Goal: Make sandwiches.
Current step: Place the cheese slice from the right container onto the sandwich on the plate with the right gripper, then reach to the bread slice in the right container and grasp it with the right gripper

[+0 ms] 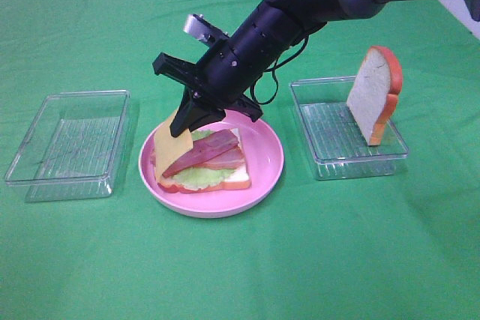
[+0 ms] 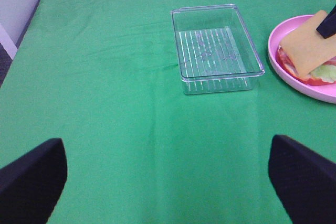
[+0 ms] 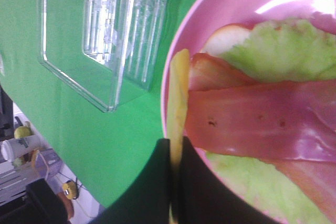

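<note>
A round pink plate [image 1: 262, 174] holds a part-built sandwich: a white bread slice [image 1: 238, 178], a pale green lettuce leaf [image 1: 199, 178] and reddish-brown bacon strips [image 1: 214, 151]. My right gripper [image 1: 182, 121] reaches across from the right and is shut on a yellow cheese slice [image 1: 169, 148], which hangs tilted over the sandwich's left side. In the right wrist view the cheese [image 3: 178, 93] shows edge-on between the fingers [image 3: 152, 187], next to the bacon [image 3: 252, 124]. A second bread slice [image 1: 373, 95] leans upright in the right tray [image 1: 322, 148]. My left gripper [image 2: 168, 177] is open over bare cloth.
A clear plastic tray [image 1: 67, 144] stands left of the plate, with nothing in it; it also shows in the left wrist view [image 2: 215, 51]. The green cloth [image 1: 240, 260] covers the table. The pink plate shows at the edge of the left wrist view [image 2: 278, 56].
</note>
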You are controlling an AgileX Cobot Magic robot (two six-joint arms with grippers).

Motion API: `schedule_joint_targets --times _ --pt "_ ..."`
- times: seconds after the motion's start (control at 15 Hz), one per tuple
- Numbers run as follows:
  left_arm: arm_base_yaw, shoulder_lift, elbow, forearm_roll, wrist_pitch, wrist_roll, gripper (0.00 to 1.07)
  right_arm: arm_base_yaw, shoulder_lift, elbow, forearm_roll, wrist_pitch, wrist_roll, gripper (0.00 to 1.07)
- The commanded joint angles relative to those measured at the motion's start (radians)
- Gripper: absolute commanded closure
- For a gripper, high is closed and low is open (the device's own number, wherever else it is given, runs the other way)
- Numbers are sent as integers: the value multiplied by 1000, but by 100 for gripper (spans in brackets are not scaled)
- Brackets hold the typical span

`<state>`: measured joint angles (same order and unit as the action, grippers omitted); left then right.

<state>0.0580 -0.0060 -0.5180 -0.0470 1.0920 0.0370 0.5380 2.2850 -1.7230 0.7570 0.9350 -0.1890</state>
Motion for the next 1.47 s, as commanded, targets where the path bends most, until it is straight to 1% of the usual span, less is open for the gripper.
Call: schedule_joint_targets --times 0.07,0.13,0.27,0.33,0.47,0.53,0.6,0.67,0.73,0.87,0.93,1.0,1.07,1.13,1.2,1.33,1.47 --pt "-1 -13 3 -2 -15 0 9 -1 0 3 -85 1 44 107" --pt "-1 -13 3 -2 -15 0 9 -1 0 3 -122 1 73 104" --pt "-1 -13 3 -2 -15 0 9 -1 -3 -3 -139 6 84 92" --pt "-1 -13 3 -2 -15 0 9 -1 -8 -13 -150 8 84 83" --pt "-1 -13 3 -2 -15 0 9 -1 -21 -56 -195 42 95 55" --pt "-1 -13 3 -2 -15 0 9 -1 -24 -68 -211 54 102 48" --pt "-1 -13 3 -2 -15 0 9 -1 -30 -89 -248 78 126 31" --pt "-1 -13 3 -2 -15 0 9 -1 -38 -113 -295 104 156 20" --pt "-1 -13 3 -2 -15 0 9 -1 -49 -129 -348 126 189 15" --pt "-1 -13 3 1 -15 -1 9 1 -71 -178 -463 188 269 14" --pt "-1 -13 3 1 -15 -1 9 1 -90 -261 -555 274 350 14" --pt "-1 -13 3 1 -15 -1 9 1 -93 -283 -566 296 349 14" --pt "-1 -13 3 1 -15 -1 9 -1 -93 -345 -599 344 348 14" --pt "-1 -13 3 1 -15 -1 9 -2 -93 -406 -647 397 352 14" --pt "-1 -13 3 4 -15 -1 9 -7 -93 -443 -701 397 380 14" --pt "-1 -13 3 6 -15 -1 9 -46 -93 -491 -700 397 397 14" --pt "-1 -13 3 6 -15 -1 9 -113 -93 -491 -696 397 397 14"
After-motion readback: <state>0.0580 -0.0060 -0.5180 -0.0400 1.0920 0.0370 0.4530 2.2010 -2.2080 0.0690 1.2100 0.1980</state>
